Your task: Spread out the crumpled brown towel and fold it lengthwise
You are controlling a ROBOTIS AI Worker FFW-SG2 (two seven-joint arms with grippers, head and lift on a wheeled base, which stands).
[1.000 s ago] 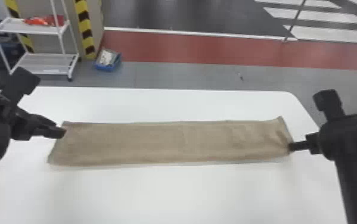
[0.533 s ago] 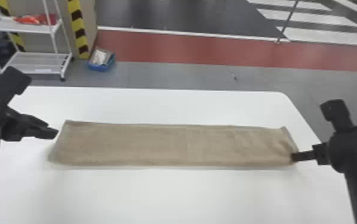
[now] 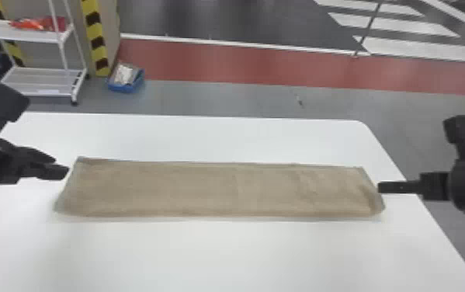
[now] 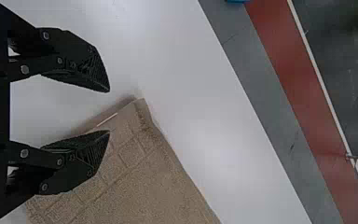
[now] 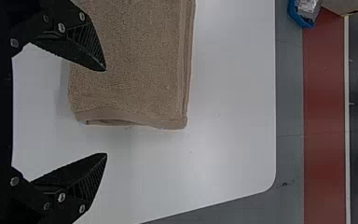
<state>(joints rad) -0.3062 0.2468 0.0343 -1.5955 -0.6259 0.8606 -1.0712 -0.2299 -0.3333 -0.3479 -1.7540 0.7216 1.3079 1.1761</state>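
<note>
Although nubby, a flat, oblong brown towel (image 3: 212, 190).

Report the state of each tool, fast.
Left tool: open, holding nothing, at the left end of the towel.
Right tool: open, holding nothing, at the towel's right end.

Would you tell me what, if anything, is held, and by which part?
Nothing: the left gripper and right gripper are open, the brown towel lying on the table.
</note>
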